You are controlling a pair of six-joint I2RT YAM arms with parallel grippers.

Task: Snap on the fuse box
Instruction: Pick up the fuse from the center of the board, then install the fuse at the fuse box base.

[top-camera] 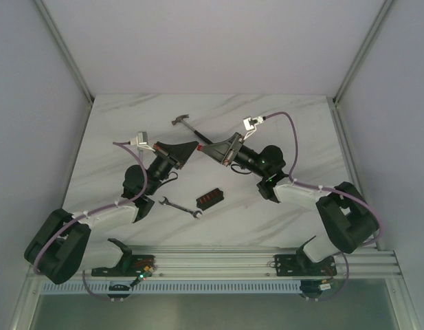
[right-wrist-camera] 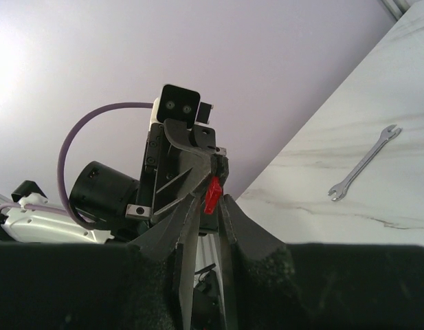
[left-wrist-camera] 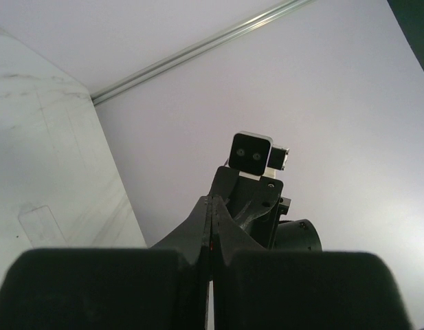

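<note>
The fuse box (top-camera: 209, 198), black with red fuses in its top, lies on the marble table in front of both arms. My left gripper (top-camera: 192, 147) and right gripper (top-camera: 206, 150) meet tip to tip above the table, behind the box. The left gripper (left-wrist-camera: 212, 201) is shut on a small loose red fuse (right-wrist-camera: 212, 194); only a red sliver (left-wrist-camera: 212, 244) shows between its fingers. In the right wrist view, my right gripper (right-wrist-camera: 212, 201) has its fingers slightly apart on either side of that fuse. The fuse box is out of both wrist views.
A small wrench (top-camera: 179, 207) lies left of the fuse box and also shows in the right wrist view (right-wrist-camera: 366, 161). A hammer (top-camera: 187, 124) lies on the table behind the grippers. Enclosure walls stand on the left, right and back.
</note>
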